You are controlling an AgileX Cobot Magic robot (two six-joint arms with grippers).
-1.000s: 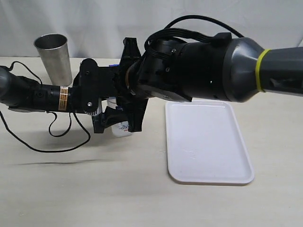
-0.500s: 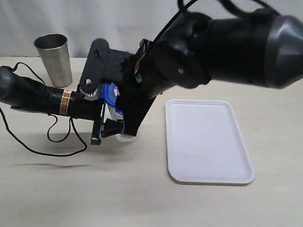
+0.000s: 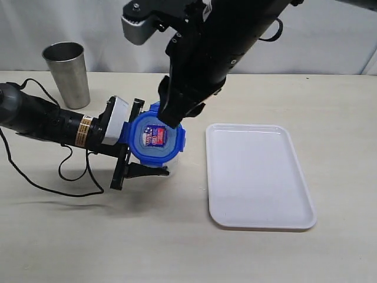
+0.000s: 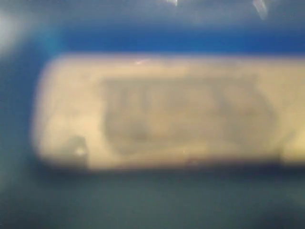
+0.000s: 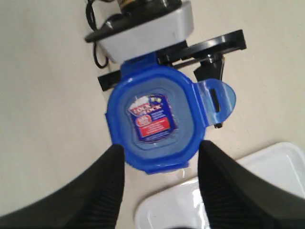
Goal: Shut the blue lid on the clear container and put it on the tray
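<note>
Below right gripper (image 5: pixel 160 149) sits blue lid (image 5: pixel 152 124); jaws spread.

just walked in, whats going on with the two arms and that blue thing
The left gripper grips the clear container from the side, just left of the tray. The blue lid sits on the container's mouth, but one flap sticks out, so it does not look fully snapped. The right gripper hangs over the lid with its jaws open, holding nothing. The container is not yet on the tray.
</note>
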